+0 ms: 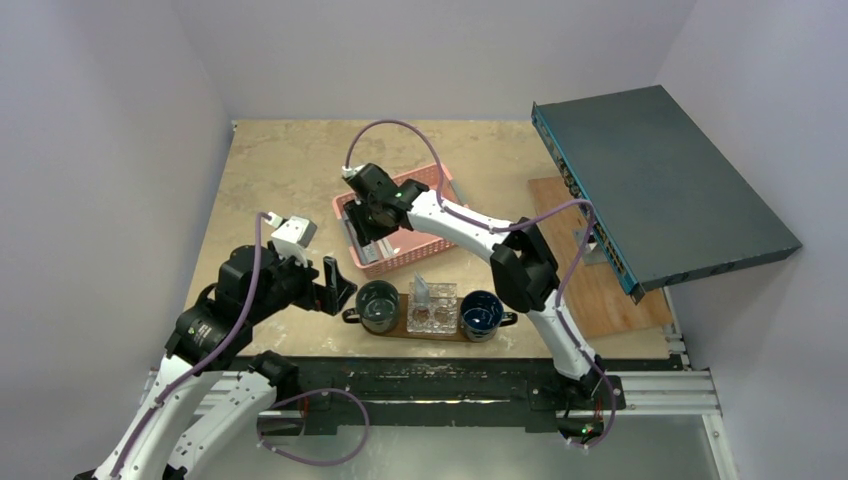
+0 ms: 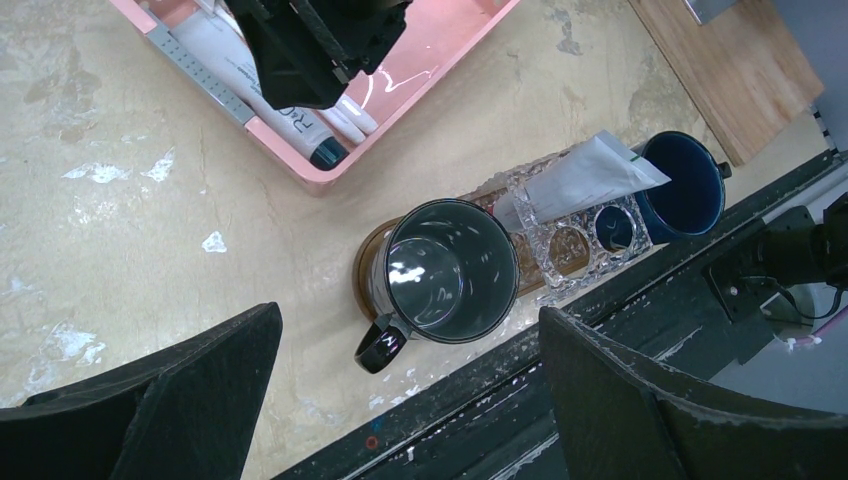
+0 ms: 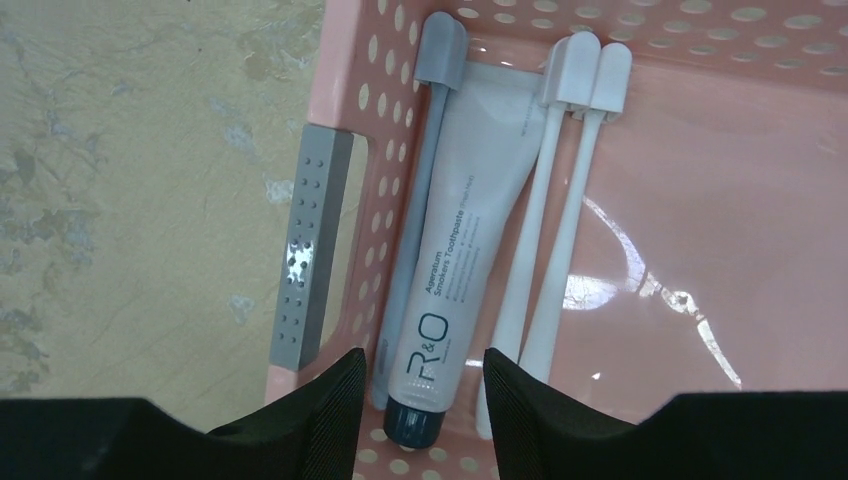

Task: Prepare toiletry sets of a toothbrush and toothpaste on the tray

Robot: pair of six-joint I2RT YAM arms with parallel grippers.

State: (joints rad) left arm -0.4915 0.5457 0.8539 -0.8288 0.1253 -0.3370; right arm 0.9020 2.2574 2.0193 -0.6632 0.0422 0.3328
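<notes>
Nearest us, the left jaws hang wide and hold nothing, high over the surface (image 1: 280, 170) just left of the tray (image 2: 368, 258). The tray lies along the near edge, carrying a dark mug (image 2: 450, 270) at its left end, a blue mug (image 2: 685, 185) at its right end and a clear glass holder (image 2: 575, 245) between them. One pale tube (image 2: 590, 175) already leans in that holder. We cannot make out a toothbrush with it.

Farther back sits the pink basket (image 3: 385, 150), and the right jaws are coming down above it. They stand part open, above the cap end of a toothpaste tube (image 3: 455, 260) lying flat on the basket floor. We see a sliver of gap on both sides, so nothing is gripped yet. A grey toothbrush (image 3: 415, 200) lies tight against the tube's left edge, and two white toothbrushes (image 3: 552, 220) lie side by side just to its right.

We judge the step in hand to be fetching the next tube from the basket, with the sets far from finished. The next move calls for closing on the tube alone. The brushes crowd both flanks, so the jaws must settle squarely over the tube, or a brush handle could be pinched with it. After that, we would lift it clear of the basket wall and carry it near to the tray.
</notes>
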